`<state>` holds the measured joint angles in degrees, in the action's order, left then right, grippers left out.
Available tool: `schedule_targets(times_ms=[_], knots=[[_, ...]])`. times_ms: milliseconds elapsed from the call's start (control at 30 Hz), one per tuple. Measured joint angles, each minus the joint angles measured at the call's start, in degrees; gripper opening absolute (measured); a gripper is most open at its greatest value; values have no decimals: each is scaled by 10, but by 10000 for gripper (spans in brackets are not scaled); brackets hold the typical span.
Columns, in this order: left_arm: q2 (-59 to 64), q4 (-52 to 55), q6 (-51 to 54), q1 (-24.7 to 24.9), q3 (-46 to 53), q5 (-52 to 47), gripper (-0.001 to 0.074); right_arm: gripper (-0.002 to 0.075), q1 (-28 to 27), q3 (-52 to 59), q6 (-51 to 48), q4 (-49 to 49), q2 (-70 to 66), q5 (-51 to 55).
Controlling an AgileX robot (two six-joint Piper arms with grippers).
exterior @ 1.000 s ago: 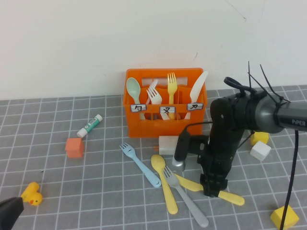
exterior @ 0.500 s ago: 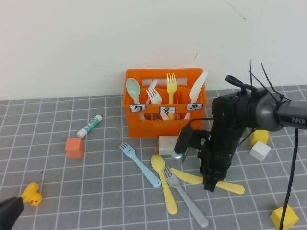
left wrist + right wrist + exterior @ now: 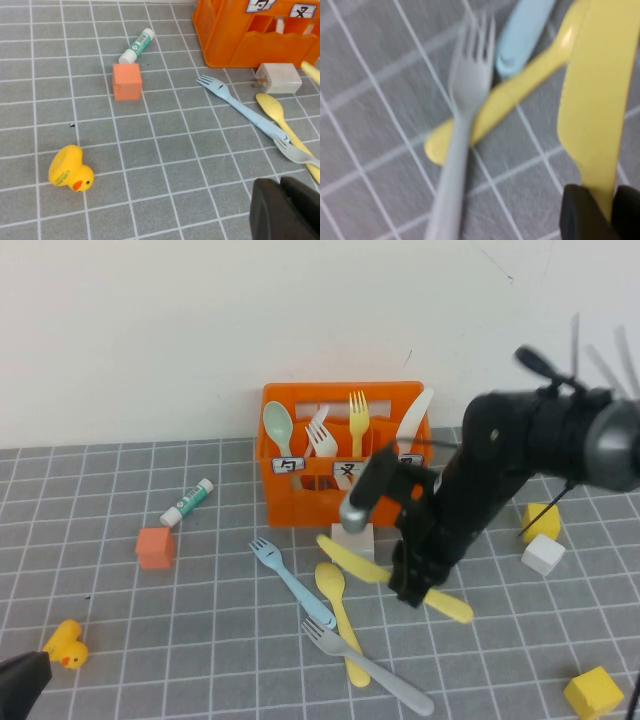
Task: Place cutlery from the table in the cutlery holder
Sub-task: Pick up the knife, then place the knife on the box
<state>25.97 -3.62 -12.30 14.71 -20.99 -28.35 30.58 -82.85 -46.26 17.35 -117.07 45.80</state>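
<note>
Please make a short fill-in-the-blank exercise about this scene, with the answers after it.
1. The right gripper holds a yellow ____.
2. The knife is ____ the table, not lying on it.
3. The grey fork lies across the yellow ____.
4. The left gripper is ____ and holds nothing.

Answers: knife; above; spoon; shut

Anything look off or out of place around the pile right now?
Nothing damaged. The right gripper is shut on the yellow knife, which hangs tilted above the table in front of the cutlery holder. The grey fork lies askew across the yellow spoon. The left gripper sits parked, shut, at the near left.
</note>
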Motion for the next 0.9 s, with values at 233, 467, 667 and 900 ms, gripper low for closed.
schedule_targets(times_ms=[233,467,667,900], knots=[[0,-5,0,0,0,0,0,113,0,0,-58,94,28,-1],[0,-5,0,0,0,0,0,113,0,0,-191,247,45,-53],[0,-5,0,0,0,1,0,113,0,-13,-295,391,48,-122],[0,-6,0,0,0,2,0,113,0,-65,-396,579,48,-208]])
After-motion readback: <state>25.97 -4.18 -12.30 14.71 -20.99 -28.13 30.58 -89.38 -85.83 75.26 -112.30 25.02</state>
